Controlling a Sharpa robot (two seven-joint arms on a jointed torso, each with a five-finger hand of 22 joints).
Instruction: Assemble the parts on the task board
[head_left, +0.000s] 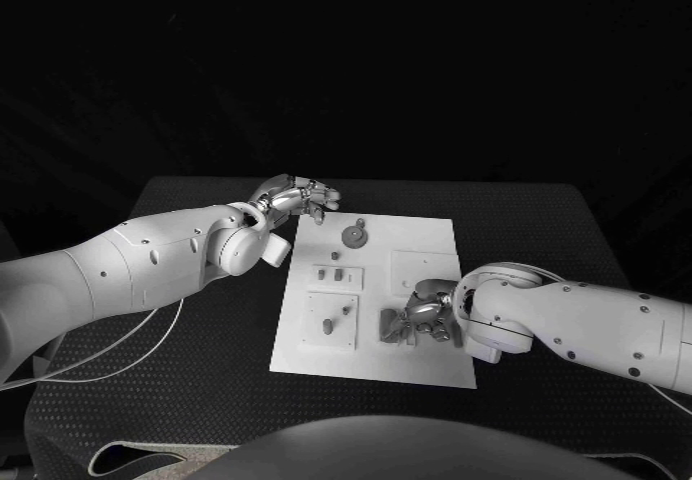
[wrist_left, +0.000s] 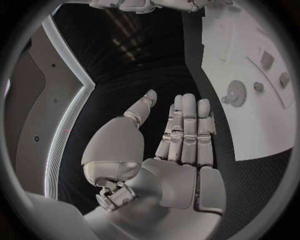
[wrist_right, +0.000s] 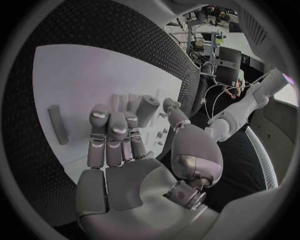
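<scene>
The flat white rectangular task board (head_left: 427, 300) lies mid-bench on the dimpled black bench (head_left: 577, 240). Small grey parts: a round disc (head_left: 353, 236) and stubby pegs (head_left: 327, 271). The silver left hand (head_left: 297, 195) hovers past the board's far corner, fingers straight and empty. The silver right hand (head_left: 420, 313) rests on the board; whether it grips a part, I cannot tell.

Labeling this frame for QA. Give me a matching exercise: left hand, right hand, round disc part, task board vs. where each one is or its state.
Things:
1. left hand
2. right hand
3. round disc part
4. task board

Places or states:
A. white plate lying flat in the middle of the black table
B. over the board's near right area, fingers down among the small parts
C. open, holding nothing, beyond the board's far left corner
D. on the board's far end, near its middle

Pairs: 1-C, 2-B, 3-D, 4-A
</scene>
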